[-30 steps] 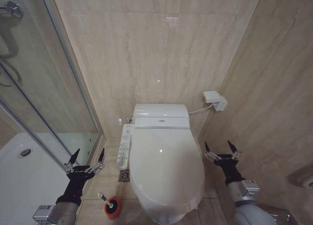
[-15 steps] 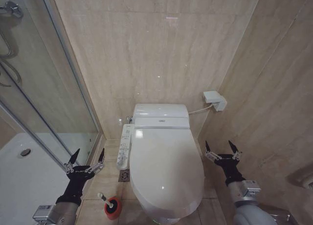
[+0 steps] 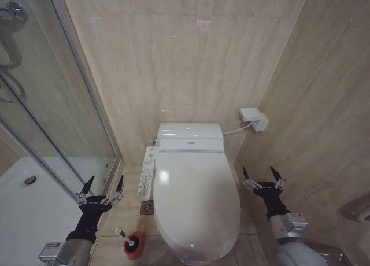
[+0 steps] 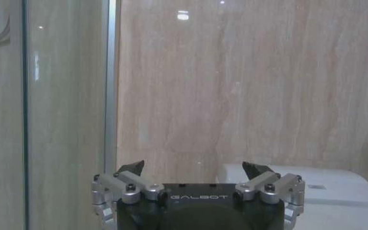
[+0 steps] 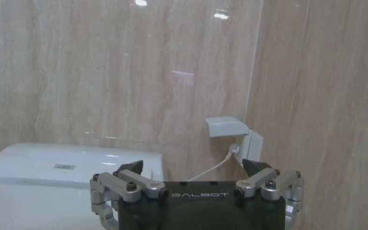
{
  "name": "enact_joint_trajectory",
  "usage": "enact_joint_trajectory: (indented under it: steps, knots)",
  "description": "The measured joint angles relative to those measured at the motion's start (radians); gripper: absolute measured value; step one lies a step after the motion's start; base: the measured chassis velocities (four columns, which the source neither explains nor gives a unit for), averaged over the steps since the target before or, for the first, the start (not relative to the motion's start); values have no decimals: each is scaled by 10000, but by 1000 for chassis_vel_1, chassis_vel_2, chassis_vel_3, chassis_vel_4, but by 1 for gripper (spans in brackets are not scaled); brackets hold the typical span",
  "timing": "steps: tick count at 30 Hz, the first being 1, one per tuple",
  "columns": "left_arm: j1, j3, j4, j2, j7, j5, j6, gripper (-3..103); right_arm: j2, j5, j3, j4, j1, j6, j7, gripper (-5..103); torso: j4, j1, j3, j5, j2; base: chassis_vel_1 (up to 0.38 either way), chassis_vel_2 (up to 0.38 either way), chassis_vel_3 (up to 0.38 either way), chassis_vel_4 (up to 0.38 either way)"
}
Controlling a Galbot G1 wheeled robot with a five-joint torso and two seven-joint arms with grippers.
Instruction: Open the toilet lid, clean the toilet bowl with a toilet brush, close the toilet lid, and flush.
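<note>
toilet lid [image 3: 196, 202] down, splayed grippers flanking

— Where does the toilet lid [image 3: 196, 202] stand?

— Shut, lying flat over the toilet bowl [image 3: 173, 247], glossy white and oval, its narrow end toward the camera.

— And the bowl itself?

— White ceramic, set against the beige wall, its long white button panel [image 3: 147, 172] along its left side.

— The toilet brush [image 3: 128, 237]?

— On the floor left of the bowl, tilted in its round red cup.
</note>
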Motion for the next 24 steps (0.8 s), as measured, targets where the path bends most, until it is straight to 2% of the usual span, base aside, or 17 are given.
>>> enact_joint_trajectory:
  steps: [18,21,23,24]
  knots:
    - [-59,20,31,-22,1,13,33,100,-1,0,-1,-12,2,4,3,100,0,0,0,0,0,0,0,0,0]
    - [-372,133,300,-154,9,115,257,100,-2,1,-2,-14,2,5,4,100,4,-1,0,5,2,0,0,0,0]
    - [-1230,460,1022,-520,47,403,875,100,-2,1,-2,-14,1,5,4,100,0,-1,0,-1,1,0,0,0,0]
    - [-1230,460,1022,-520,47,403,875,100,-2,1,-2,-14,1,5,4,100,0,-1,0,-1,1,0,0,0,0]
